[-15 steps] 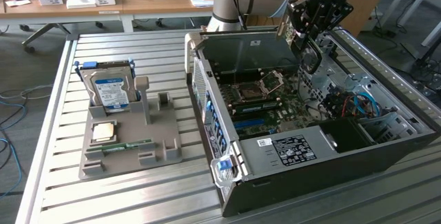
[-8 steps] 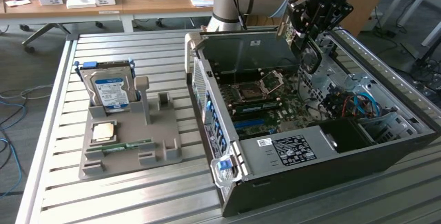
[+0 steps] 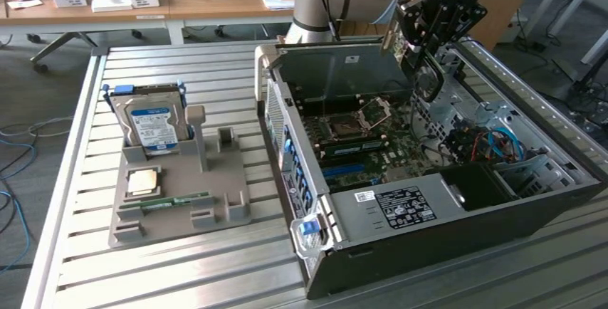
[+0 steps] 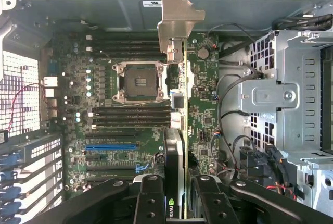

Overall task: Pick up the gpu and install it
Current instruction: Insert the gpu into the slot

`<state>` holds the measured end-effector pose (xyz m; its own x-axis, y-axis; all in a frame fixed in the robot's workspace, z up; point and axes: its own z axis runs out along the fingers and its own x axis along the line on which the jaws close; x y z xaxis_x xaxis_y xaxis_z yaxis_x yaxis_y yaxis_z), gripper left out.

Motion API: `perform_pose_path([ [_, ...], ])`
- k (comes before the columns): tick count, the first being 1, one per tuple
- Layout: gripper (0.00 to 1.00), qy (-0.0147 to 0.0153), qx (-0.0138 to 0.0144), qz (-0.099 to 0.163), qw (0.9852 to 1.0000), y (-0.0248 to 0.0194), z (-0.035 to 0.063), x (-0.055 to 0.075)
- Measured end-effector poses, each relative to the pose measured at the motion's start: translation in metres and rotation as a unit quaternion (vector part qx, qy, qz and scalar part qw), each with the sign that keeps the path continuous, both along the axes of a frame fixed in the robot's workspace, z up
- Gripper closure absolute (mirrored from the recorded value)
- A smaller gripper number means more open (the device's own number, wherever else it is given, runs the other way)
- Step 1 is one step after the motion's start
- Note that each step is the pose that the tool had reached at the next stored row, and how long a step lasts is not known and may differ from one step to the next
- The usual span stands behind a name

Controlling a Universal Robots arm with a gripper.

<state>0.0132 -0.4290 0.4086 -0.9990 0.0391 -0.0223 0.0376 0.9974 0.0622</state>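
Observation:
My gripper point(image 3: 425, 58) hangs over the far part of the open computer case point(image 3: 418, 252), shut on the gpu point(image 3: 428, 82). In the wrist view the gpu point(image 4: 179, 130) shows edge-on between my gripper's point(image 4: 177, 199) two black fingers point(image 4: 150, 198). It is a thin card with a dark face and a green logo near the fingers. Its silver metal bracket point(image 4: 175, 21) points toward the case's rear wall. The card is held above the green motherboard point(image 4: 104, 125), apart from it, and runs just beside the empty CPU socket point(image 4: 137, 81).
A blue slot point(image 4: 112, 146) and black slots lie on the board. A metal drive cage point(image 4: 281, 94) and cables point(image 3: 489, 145) stand beside the card. On the slatted table a grey fixture point(image 3: 213, 181) holds a blue-labelled hard drive point(image 3: 152, 122), a CPU point(image 3: 142, 179) and a memory stick point(image 3: 176, 200).

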Motion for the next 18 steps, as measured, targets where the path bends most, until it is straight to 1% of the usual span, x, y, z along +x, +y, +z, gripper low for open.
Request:
perform_pose_path([
  [5, 0.73, 0.0, 0.0, 0.008, 1.0, 0.0, 0.0, -0.0004],
  [11, 0.73, 0.0, 0.0, 0.031, 0.9995, 0.0, 0.0, -0.002],
  [15, 0.73, 0.0, 0.0, 0.052, 0.9986, 0.0, 0.0, -0.0026],
  [18, 0.73, 0.0, 0.0, 0.072, 0.9974, 0.0, 0.0, -0.0028],
])
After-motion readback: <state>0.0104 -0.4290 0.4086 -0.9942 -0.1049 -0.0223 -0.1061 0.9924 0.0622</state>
